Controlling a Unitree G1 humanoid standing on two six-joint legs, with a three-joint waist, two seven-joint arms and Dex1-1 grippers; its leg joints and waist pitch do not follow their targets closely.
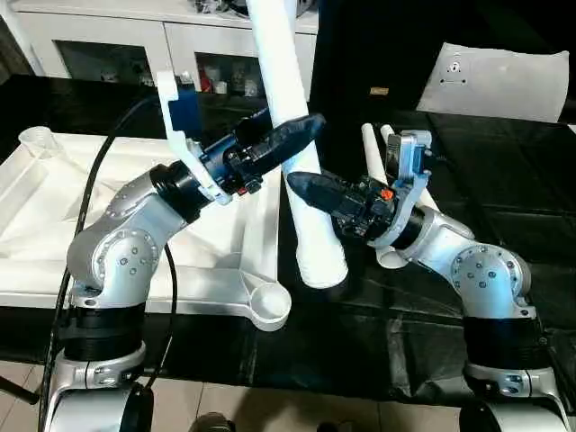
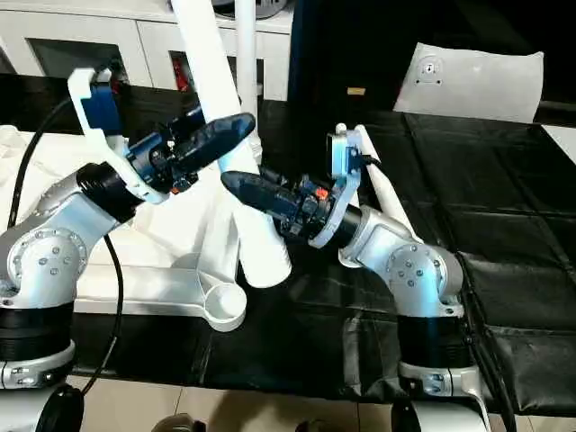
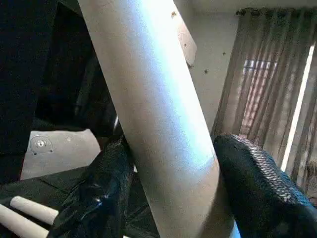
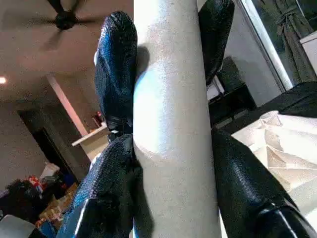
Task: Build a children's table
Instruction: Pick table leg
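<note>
The white tabletop [image 1: 54, 216] lies underside up on the black-covered work surface [image 1: 504, 180], filling its left half, ribs showing and a round corner socket [image 1: 268, 306] at its near right corner. Its far left corner socket [image 1: 36, 138] shows too; much of its middle is hidden behind the left arm.

A long tapered white leg [image 1: 292, 144] stands tilted just off the tabletop's right edge, wide open end down beside the near socket, its upper end cut off by the picture.

The left gripper [image 1: 301, 128] is closed around the leg higher up, one black finger [image 3: 262, 183] on each side pressing the tube. The right gripper [image 1: 301, 184] clamps the same leg lower down, its fingers [image 4: 116, 64] set on opposite sides of the tube.

Two more legs [image 1: 373, 148] lie on the black cover behind the right wrist, mostly hidden by it.

A white cushion-like bag [image 1: 499, 81] sits at the far right corner.
</note>
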